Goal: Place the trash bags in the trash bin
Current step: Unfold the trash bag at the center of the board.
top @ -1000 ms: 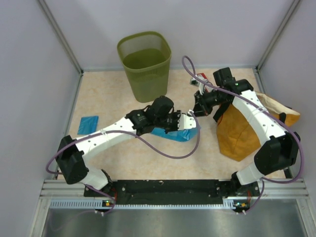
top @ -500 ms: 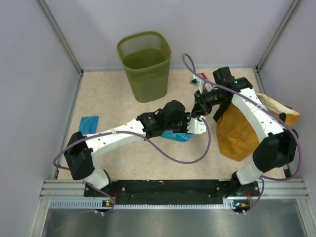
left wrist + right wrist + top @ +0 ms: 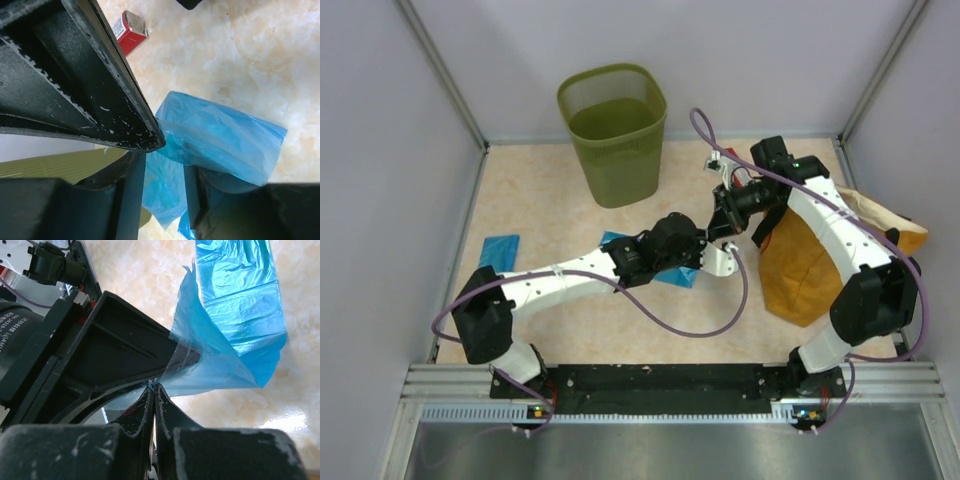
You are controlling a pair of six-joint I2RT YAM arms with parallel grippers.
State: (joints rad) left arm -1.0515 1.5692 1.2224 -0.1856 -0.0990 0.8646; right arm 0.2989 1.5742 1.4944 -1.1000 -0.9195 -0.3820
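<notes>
right gripper [image 3: 152, 386]: pressed together, pinching the edge film of the trash bag [image 3: 235, 315]
left gripper [image 3: 165, 167]: jaws apart; blue film shows between them
bag spot: on the table [image 3: 540, 190], well short of the trash bin [image 3: 620, 160]
tip: imo close left on bunched film before lifting; thin stuff slips

Beige marbled worktop [image 3: 550, 190], five things on it.
An olive-green mesh trash bin [image 3: 617, 150] stands at the back. A folded blue trash bag [image 3: 500, 252] lies near the left edge, a larger blue trash bag [image 3: 675, 275] mid-worktop, a mustard-orange sack [image 3: 805, 265] at the right, and a small red box [image 3: 129, 31] behind.
</notes>
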